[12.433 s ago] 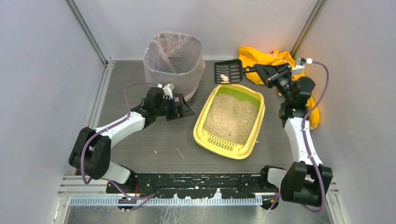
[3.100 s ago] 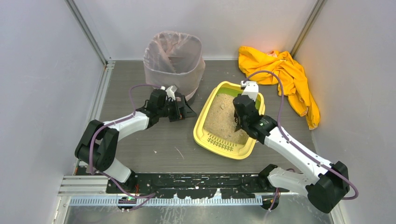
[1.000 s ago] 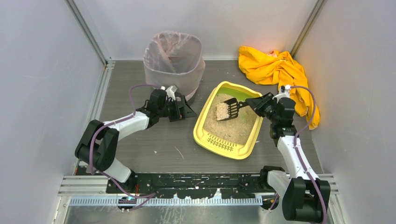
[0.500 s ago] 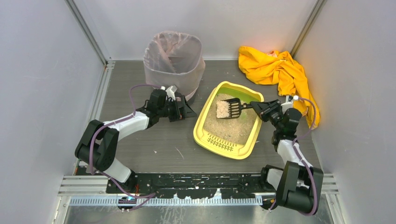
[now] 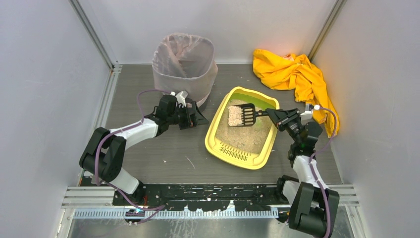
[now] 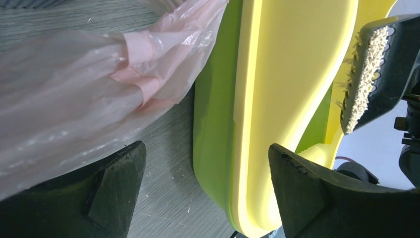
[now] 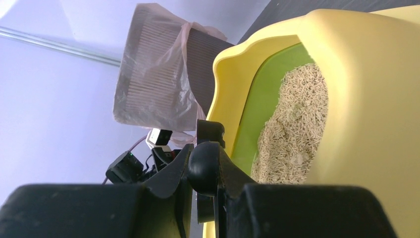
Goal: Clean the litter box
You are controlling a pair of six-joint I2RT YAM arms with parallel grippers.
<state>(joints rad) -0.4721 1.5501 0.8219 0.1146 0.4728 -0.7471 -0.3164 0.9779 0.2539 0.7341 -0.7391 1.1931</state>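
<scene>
Loaded scoop (image 5: 241, 115) now raised — seemingly above litter box (image 5: 236, 154).

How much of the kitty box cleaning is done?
Partly. Done: the scoop is loaded with litter. In hand: the right hand is shut on its handle, holding it over the litter box. Left, probably: tipping it into the bin.

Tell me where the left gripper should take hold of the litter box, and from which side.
Take the litter box by its left long rim, coming in from the left, where the open left gripper faces it. That rim is a thin lip overhanging the wall, so the fingers should straddle it.
</scene>
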